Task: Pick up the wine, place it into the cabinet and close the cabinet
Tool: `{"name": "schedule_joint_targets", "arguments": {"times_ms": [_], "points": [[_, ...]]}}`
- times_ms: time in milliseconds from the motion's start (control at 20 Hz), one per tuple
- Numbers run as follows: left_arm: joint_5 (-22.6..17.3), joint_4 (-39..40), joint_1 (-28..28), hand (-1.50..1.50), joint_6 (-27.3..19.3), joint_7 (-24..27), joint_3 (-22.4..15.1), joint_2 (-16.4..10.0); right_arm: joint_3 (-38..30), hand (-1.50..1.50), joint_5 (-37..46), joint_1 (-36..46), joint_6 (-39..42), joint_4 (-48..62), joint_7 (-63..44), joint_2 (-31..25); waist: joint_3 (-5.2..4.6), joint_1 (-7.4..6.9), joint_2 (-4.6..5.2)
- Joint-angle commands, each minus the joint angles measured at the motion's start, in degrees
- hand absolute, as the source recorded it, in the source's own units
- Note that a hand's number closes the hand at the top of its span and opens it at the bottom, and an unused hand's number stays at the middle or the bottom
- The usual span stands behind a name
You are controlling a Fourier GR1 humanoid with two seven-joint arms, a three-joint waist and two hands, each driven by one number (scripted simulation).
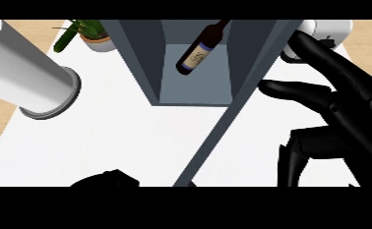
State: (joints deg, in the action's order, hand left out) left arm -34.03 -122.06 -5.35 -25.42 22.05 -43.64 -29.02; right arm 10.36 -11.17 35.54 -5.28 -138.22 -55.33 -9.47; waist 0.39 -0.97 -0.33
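Head view showed the dark wine bottle (198, 51), pale label, lying tilted inside the boxy grey cabinet (141, 51). Right of the cabinet, my glossy black right hand (330, 100) was spread; the left hand (105, 179) I couldn't tell.

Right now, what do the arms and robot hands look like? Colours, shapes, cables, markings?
Right robot hand: glossy black, with long segmented fingers; its forearm is out of view. Left forearm: smooth light-grey cylinder ending in a darker grey ring. Left robot hand: only a black lump at the lower edge. No cables or markings show.
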Motion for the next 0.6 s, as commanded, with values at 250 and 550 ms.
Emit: {"name": "schedule_joint_targets", "arguments": {"times_ms": [250,550], "points": [[-11.04,-3.67,-12.79,1.50,15.49,7.25,15.49,-12.64,14.27,1.50,0.71,6.51,-5.17,3.15,-4.72,9.25,-0.64,-0.63,-0.11],[-20.53,-0.24,-16.90,1.50,25.56,8.52,28.85,-17.50,24.58,1.50,5.64,14.97,-11.22,12.93,-0.80,9.42,-0.62,-0.78,-0.05]]}}
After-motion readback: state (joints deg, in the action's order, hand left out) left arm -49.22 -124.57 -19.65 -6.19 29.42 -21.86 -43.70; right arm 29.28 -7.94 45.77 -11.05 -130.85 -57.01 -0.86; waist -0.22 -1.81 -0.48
